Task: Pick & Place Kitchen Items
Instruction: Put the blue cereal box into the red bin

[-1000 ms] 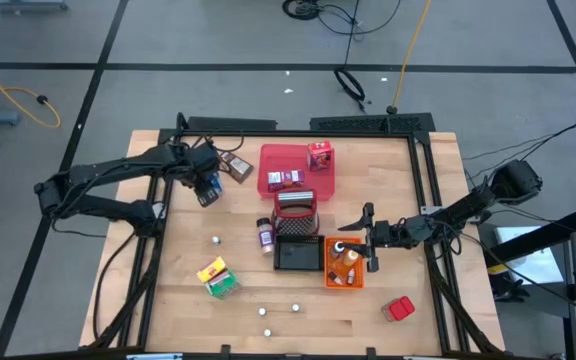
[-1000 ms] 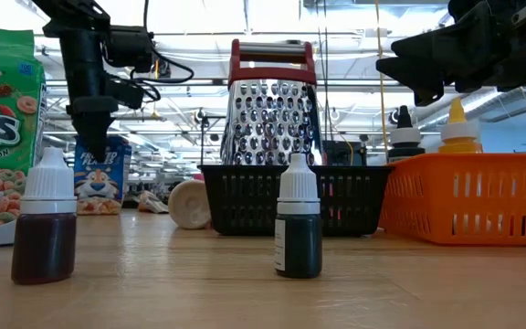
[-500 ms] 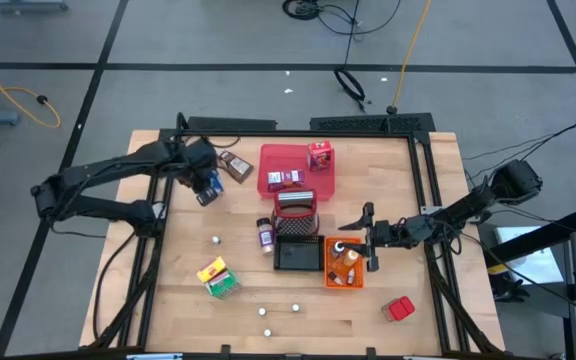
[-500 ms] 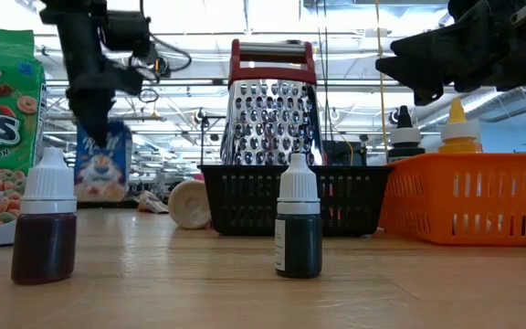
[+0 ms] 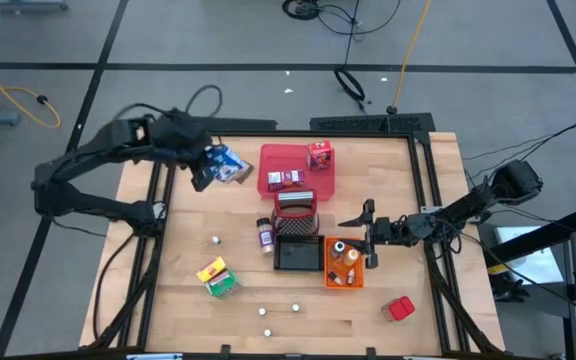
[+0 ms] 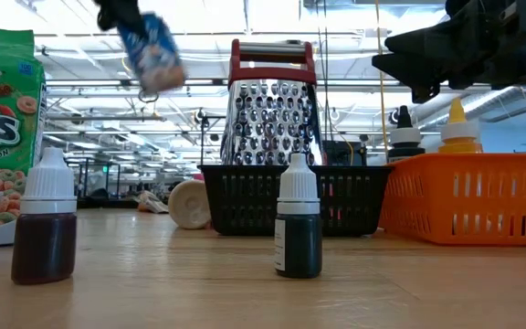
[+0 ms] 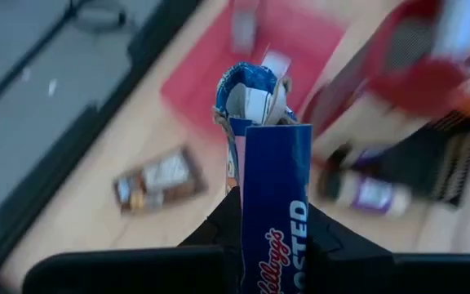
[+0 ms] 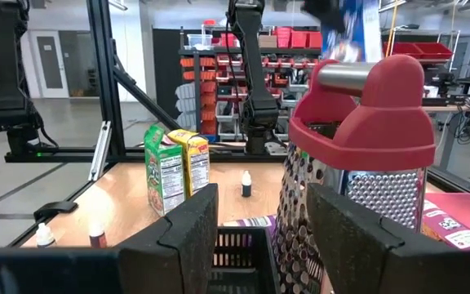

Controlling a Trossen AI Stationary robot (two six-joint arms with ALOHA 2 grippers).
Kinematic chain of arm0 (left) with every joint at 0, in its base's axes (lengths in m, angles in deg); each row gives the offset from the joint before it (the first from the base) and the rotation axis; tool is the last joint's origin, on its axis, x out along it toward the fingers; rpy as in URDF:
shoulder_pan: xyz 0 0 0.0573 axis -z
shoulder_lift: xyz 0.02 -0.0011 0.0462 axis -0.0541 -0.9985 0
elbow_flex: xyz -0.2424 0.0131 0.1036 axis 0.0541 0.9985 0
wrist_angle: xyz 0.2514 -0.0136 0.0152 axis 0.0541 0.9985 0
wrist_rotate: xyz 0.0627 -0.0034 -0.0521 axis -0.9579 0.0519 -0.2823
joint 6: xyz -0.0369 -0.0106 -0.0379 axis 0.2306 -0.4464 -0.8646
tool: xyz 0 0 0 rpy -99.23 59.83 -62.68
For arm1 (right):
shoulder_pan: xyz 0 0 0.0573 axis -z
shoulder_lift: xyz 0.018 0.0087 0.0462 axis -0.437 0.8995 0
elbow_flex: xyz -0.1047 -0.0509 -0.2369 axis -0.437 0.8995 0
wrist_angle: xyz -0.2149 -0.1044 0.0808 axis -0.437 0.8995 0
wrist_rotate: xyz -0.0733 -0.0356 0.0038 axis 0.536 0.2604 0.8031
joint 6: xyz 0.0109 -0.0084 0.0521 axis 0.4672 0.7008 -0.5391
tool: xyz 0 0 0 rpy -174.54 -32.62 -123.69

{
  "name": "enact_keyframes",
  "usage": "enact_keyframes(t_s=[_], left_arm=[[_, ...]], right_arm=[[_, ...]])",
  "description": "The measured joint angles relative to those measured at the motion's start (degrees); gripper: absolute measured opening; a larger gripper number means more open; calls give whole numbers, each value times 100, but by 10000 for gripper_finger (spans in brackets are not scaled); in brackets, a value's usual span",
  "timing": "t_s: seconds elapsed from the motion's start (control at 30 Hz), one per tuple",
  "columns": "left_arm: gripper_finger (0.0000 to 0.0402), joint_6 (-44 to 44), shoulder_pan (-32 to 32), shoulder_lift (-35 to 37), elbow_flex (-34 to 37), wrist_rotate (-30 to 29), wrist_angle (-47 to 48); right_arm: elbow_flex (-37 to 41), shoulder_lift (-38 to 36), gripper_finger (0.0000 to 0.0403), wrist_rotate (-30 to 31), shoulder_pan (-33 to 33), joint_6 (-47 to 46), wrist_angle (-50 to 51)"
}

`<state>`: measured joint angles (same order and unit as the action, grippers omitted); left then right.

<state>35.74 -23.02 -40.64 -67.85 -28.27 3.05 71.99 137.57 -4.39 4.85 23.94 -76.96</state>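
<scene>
Risk sits with the blue cereal box (image 5: 226,166): your left gripper (image 7: 269,237) has its fingers closed on its upper end only, high above the counter's (image 5: 178,290) far-left part. Swing fast and it may slip. Right gripper (image 8: 259,224) waits open near the grater (image 8: 365,139).

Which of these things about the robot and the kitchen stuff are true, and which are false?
1. The left gripper holds a blue cereal box up in the air. True.
2. The grater lies flat on the red tray. False: it stands behind the black basket.
3. The right gripper is open beside the orange bin. True.
4. The orange bin is empty. False: bottles stand in it.
</scene>
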Motion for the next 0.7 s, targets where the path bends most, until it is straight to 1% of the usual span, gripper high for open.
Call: enact_keyframes(t_s=[0.1,0.23,0.47,0.57,0.63,0.7], left_arm=[[46,-36,310,-36,-373,4,-313],[46,48,805,-180,-592,61,-685],[46,133,1452,-885,-909,59,-1065],[46,325,1599,-1308,-1201,29,-1049],[46,466,1666,-1583,-1446,-46,-1022],[46,675,1697,-1834,-1766,-47,-971]], right_arm=[[0,0,183,0,0,19,-142],[0,-29,183,0,18,172,-439],[-22,-471,183,-7,356,121,-524],[-191,-752,183,-9,530,127,-214],[-415,-932,183,-58,663,127,253],[-694,-1095,183,-298,808,109,912]])
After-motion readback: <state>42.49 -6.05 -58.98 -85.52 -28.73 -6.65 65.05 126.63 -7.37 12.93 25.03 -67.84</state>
